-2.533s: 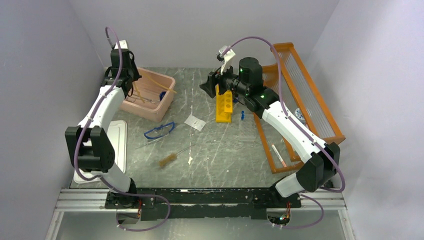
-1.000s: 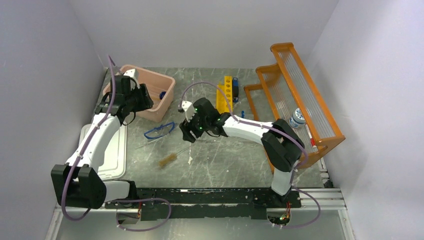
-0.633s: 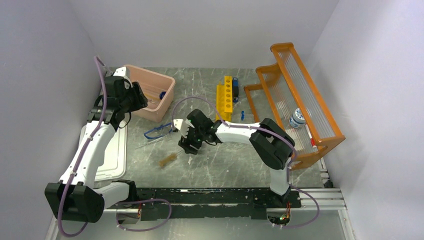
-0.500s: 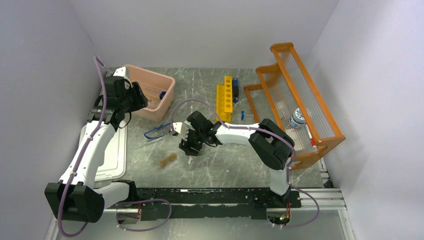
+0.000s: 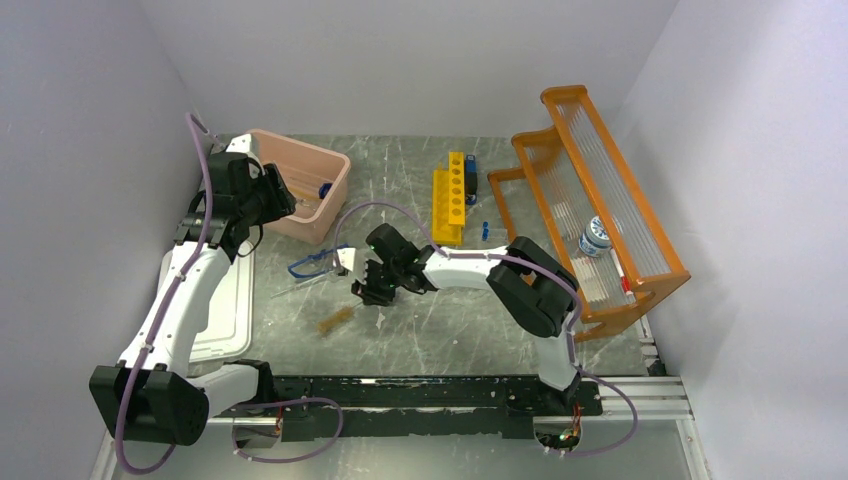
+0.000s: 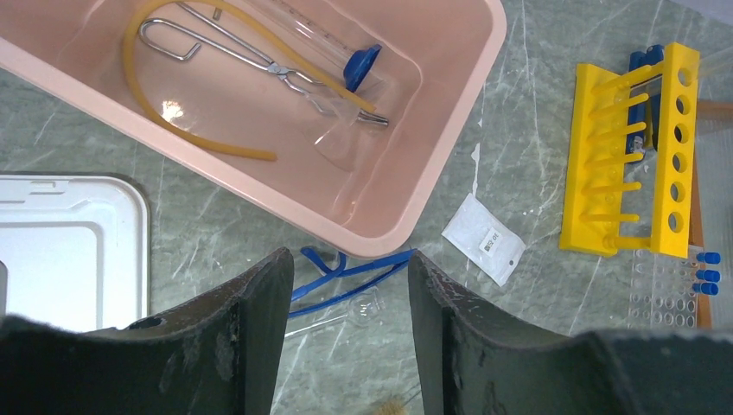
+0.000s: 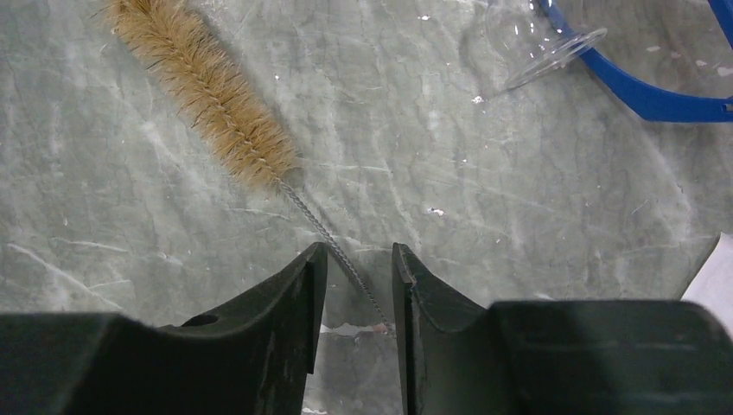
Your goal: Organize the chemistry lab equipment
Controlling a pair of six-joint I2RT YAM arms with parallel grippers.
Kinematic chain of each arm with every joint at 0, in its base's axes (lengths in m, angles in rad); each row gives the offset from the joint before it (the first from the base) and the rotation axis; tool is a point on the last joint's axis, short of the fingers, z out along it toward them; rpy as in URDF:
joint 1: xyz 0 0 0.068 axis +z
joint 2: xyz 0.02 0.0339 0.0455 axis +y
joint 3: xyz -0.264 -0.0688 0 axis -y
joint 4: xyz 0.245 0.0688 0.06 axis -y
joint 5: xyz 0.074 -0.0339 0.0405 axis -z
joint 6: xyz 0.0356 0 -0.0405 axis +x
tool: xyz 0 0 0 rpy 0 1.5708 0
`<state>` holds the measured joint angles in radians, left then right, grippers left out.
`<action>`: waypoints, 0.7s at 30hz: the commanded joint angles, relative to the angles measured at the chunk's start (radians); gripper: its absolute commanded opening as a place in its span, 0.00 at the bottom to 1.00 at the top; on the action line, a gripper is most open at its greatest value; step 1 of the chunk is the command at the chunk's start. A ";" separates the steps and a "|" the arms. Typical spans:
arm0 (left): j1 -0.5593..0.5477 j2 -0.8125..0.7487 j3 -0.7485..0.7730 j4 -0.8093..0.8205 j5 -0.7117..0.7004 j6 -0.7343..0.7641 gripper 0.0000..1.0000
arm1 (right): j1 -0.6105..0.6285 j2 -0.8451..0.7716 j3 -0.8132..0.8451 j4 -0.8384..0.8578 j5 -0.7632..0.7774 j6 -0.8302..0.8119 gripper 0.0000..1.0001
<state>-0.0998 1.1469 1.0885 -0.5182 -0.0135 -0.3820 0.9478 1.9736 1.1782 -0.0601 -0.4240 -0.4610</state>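
Wire tube brush (image 7: pixel 207 95) lies flat on the green marbled table (image 7: pixel 519 216), with its bristle head at the end away from the right gripper (image 7: pixel 354 259). You see the twisted wire stem running between that gripper's two fingers, which stand narrowly apart on either side of it; contact with the stem cannot be confirmed. Blue-framed goggles (image 7: pixel 657 99) lie just beyond the brush. The left gripper (image 6: pixel 346 268) hangs above the goggles with its fingers partly open. In the pink tub (image 6: pixel 449 147), note the amber rubber tubing (image 6: pixel 246 154), metal tongs (image 6: pixel 259 59) and a blue-capped glass tube (image 6: pixel 311 35). The white packet (image 6: pixel 484 240) rests between the tub and the yellow tube rack (image 6: pixel 627 164).
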 commanded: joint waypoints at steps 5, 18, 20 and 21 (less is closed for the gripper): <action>0.002 -0.012 0.033 -0.003 0.022 0.002 0.56 | 0.012 0.003 0.010 -0.035 0.041 0.005 0.59; 0.001 -0.006 0.034 0.001 0.019 0.009 0.56 | 0.013 0.077 0.082 -0.101 -0.006 -0.007 0.05; 0.001 -0.006 0.035 0.002 0.023 0.009 0.56 | 0.013 0.069 0.081 -0.113 -0.003 -0.002 0.00; 0.002 -0.006 0.036 0.003 0.025 0.009 0.56 | 0.013 0.059 0.077 -0.117 0.000 0.001 0.00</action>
<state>-0.0998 1.1469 1.0889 -0.5182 -0.0124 -0.3813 0.9558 2.0190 1.2564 -0.1036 -0.4240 -0.4641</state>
